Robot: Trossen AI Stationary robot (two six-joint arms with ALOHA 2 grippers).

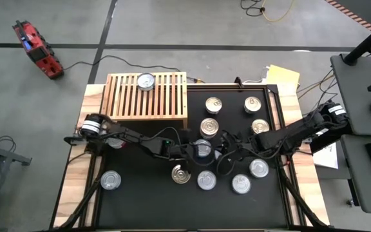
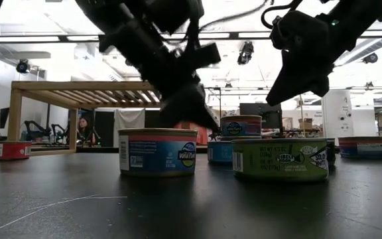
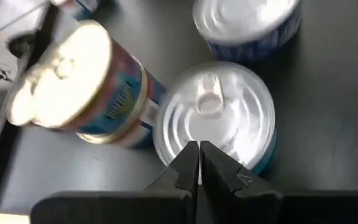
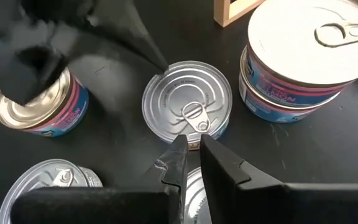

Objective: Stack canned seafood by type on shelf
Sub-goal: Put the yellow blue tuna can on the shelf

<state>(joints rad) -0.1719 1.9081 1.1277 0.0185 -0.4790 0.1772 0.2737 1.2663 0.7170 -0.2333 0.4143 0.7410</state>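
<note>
Several round tins lie on the black mat (image 1: 140,200). One tin (image 1: 145,81) rests on its base on the slatted wooden shelf (image 1: 166,103). My left gripper (image 1: 190,152) (image 3: 199,155) is shut, its tips at the rim of a silver-lidded, blue-walled tin (image 3: 219,121) (image 4: 187,102) (image 1: 202,149). My right gripper (image 1: 223,154) (image 4: 192,152) hovers over the same tin's opposite rim, shut but for a slit. Beside that tin, one blue-and-red tin sits stacked on another (image 4: 303,56) (image 3: 82,84) by the shelf's corner (image 4: 229,12). My left gripper's shut fingertips (image 4: 160,64) come slanting down from the table's left side to the rim of the silver-lidded tin (image 4: 151,87). I cannot tell whether they touch it. The tin sits flat on the mat.
More tins crowd the mat around both grippers: a gold-lidded one (image 4: 39,106), others (image 1: 206,180) (image 1: 240,183) (image 1: 258,168) toward the near edge, several (image 1: 213,105) (image 1: 252,104) toward the far edge. One tin (image 1: 110,180) lies apart at the near left. The low view shows a blue tin (image 2: 158,151) and a green tin (image 2: 280,159) closest.
</note>
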